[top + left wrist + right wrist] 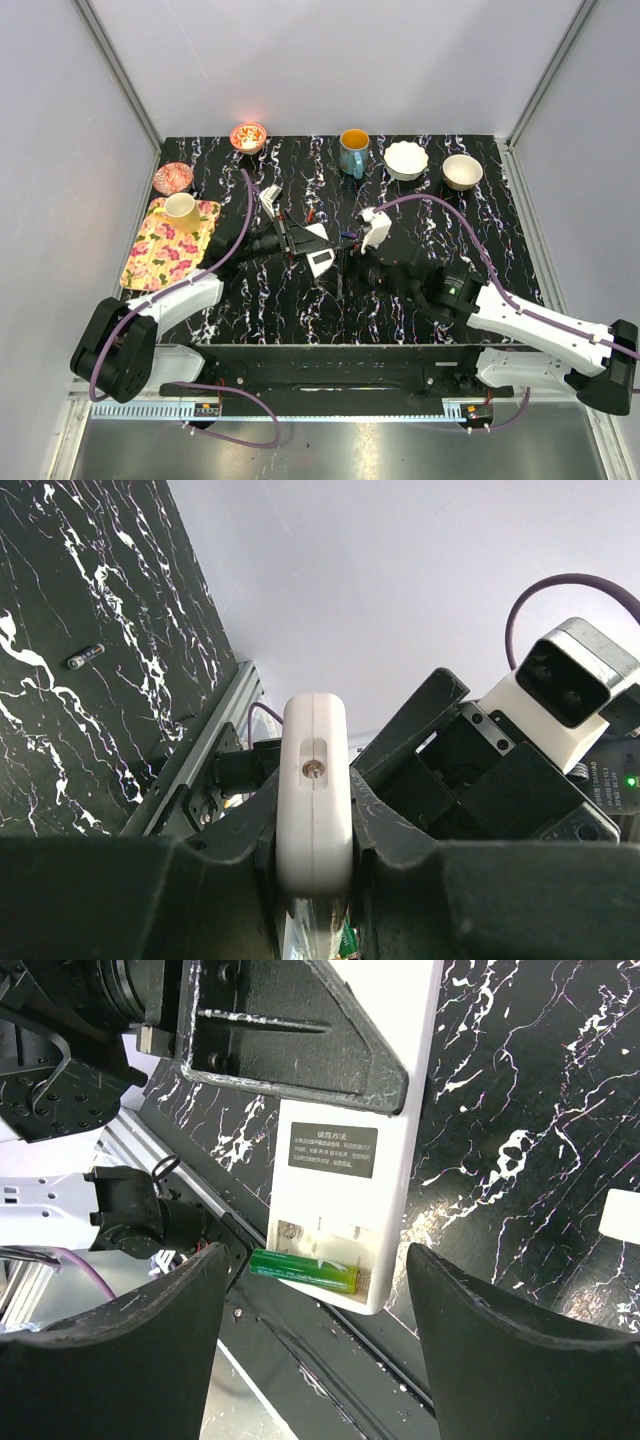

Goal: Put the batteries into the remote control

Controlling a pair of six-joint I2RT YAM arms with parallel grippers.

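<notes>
Left gripper (313,825) clamps the remote (313,765), right gripper (315,1300) hangs open, empty; I count the green battery (305,1268) not yet in, a spare battery (85,657) loose.

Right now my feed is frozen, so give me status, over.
Left gripper shut on remote, bay open. Right gripper open, facing bay. Green battery lies at bay, one end overhanging. Nothing in the way.

There are two batteries (305,1268) (85,656), one remote control (330,1192), four bowls (406,160), two mugs (353,152) and one floral tray (160,255).
</notes>
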